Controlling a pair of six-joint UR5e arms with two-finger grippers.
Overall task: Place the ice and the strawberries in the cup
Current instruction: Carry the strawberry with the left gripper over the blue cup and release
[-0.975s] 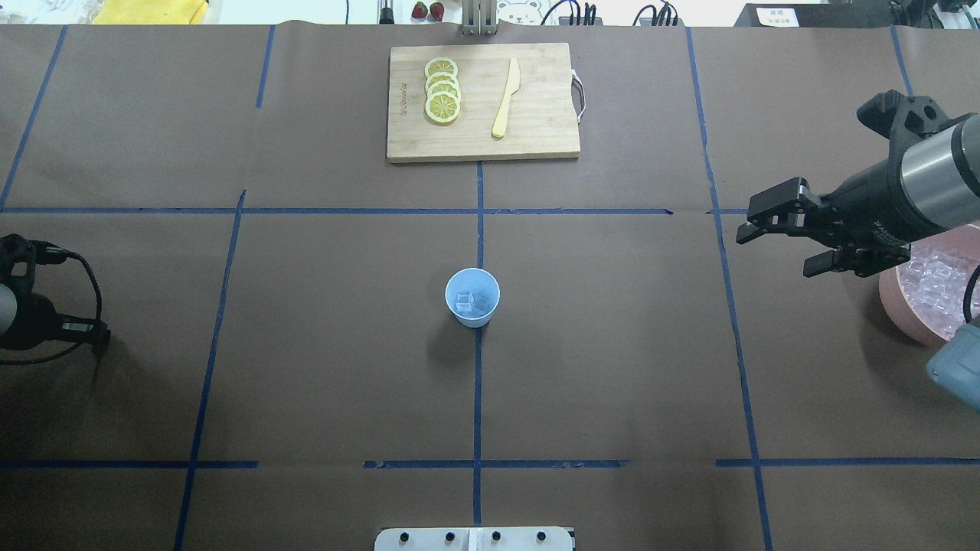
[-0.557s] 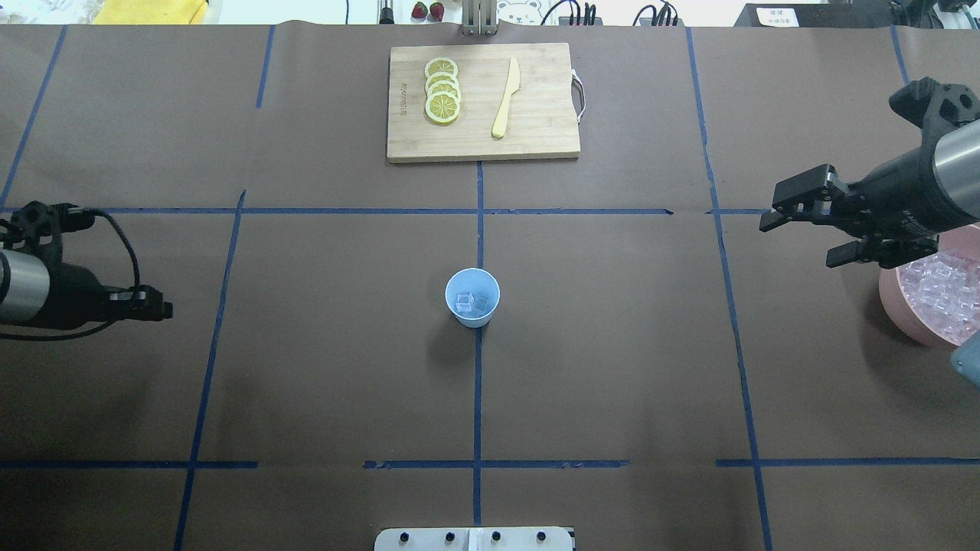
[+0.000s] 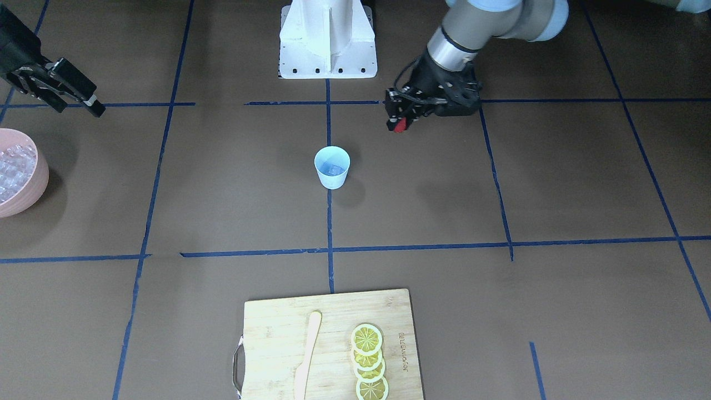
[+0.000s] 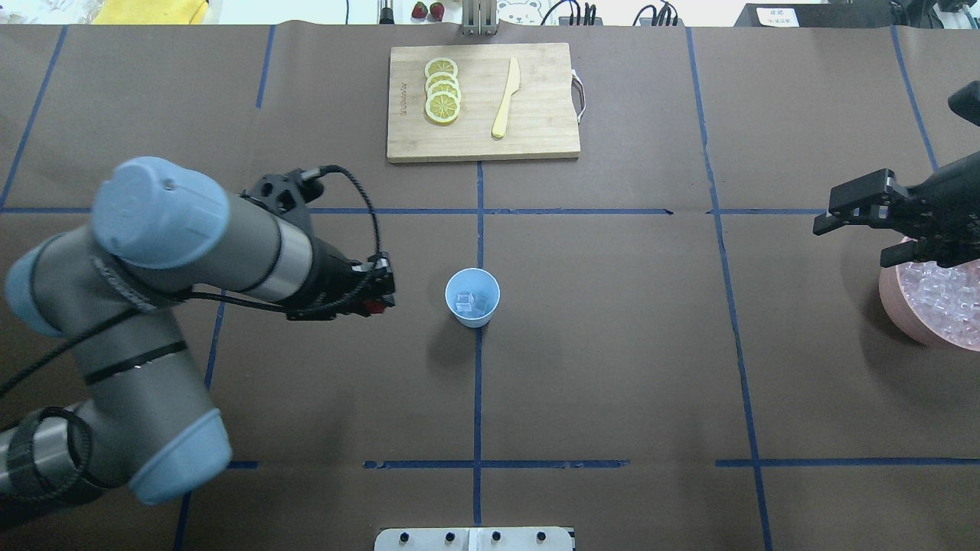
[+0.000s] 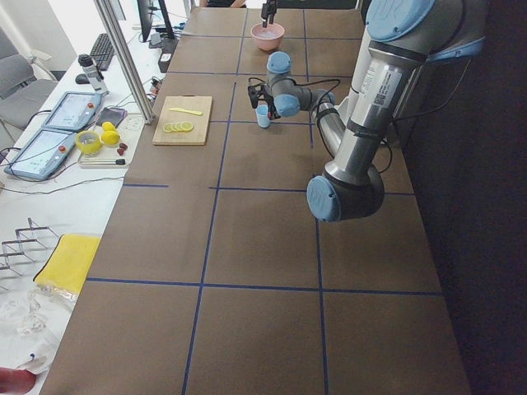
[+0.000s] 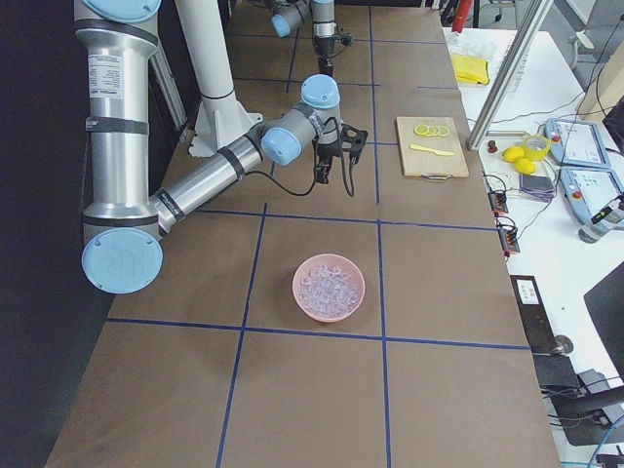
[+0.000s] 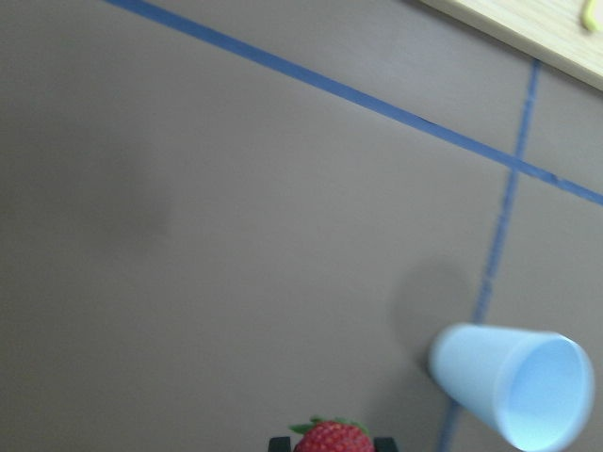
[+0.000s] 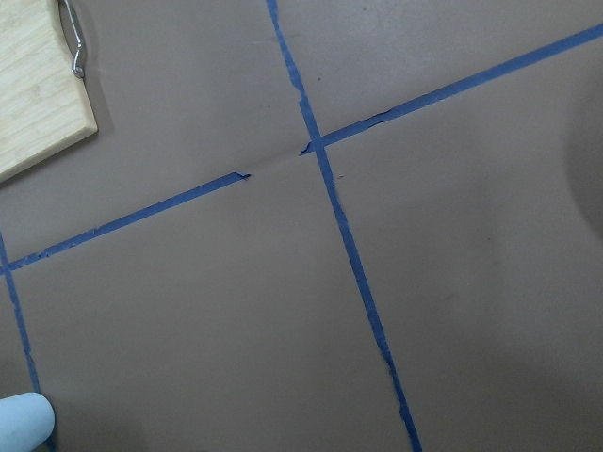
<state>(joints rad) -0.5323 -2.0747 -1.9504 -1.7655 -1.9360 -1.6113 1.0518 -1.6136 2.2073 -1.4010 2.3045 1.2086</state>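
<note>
The pale-blue cup (image 4: 472,297) stands upright at the table's middle with clear ice cubes (image 4: 471,303) inside; it also shows in the front view (image 3: 332,166) and the left wrist view (image 7: 513,384). My left gripper (image 4: 380,295) is shut on a red strawberry (image 7: 332,439), held just left of the cup and above the table; the berry shows red in the front view (image 3: 399,125). My right gripper (image 4: 861,233) is open and empty at the far right, beside the pink bowl (image 4: 896,302) of ice (image 4: 942,295).
A wooden cutting board (image 4: 536,115) with lemon slices (image 4: 442,90) and a pale knife (image 4: 506,98) lies at the table's far side. Two more strawberries (image 4: 427,10) sit beyond the table's back edge. Blue tape lines cross the brown table.
My left arm has swung in from the left edge toward the cup, carrying the strawberry. My right gripper has drawn back to the right, toward the pink bowl.
</note>
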